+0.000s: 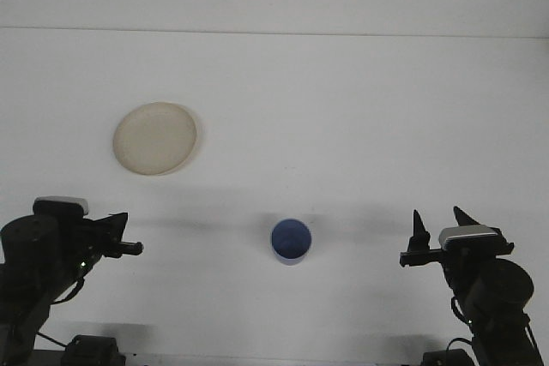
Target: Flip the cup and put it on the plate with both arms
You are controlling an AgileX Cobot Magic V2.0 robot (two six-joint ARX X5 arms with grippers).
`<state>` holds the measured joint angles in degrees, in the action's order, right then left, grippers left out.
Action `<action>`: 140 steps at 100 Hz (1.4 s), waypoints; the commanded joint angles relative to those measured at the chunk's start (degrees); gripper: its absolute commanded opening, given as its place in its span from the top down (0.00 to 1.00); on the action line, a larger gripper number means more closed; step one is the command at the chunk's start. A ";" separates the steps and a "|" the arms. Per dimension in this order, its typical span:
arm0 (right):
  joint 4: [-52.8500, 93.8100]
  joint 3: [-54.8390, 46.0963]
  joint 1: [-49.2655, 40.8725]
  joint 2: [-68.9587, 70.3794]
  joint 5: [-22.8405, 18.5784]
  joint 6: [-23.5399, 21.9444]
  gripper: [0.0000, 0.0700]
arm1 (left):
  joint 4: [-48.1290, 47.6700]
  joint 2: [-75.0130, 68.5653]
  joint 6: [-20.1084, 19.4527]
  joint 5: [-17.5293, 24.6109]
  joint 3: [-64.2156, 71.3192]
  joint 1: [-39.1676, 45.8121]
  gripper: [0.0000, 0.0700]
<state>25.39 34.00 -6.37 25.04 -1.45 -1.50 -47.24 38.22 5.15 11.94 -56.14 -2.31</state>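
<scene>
Black left gripper sits near left, its jaws impossible to tell apart from here. Farther back lies the cream plate. The blue cup stands near centre on the white table. Right gripper, jaws spread.

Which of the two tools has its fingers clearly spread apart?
The right tool: its two pointed fingers stand upright with a visible gap. The left tool is turned sideways, so its state cannot be told.

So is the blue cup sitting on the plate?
No, the blue cup stands on the bare table, apart from the plate.
</scene>
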 commanded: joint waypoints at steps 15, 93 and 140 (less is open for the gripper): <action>-0.42 0.35 -0.13 0.04 0.02 -0.20 0.29 | -2.03 5.35 -1.88 0.13 -2.36 -0.02 0.98; -0.44 0.35 -0.13 0.04 0.00 -0.24 0.29 | -5.53 5.77 -1.25 0.13 -4.07 -0.74 0.32; -0.44 0.35 -0.13 0.04 -0.02 -0.31 0.29 | -6.23 25.03 2.05 -0.57 -19.10 -21.44 0.32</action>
<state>25.41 34.00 -6.37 25.02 -1.45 -1.52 -53.89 60.27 6.04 11.81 -73.25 -20.99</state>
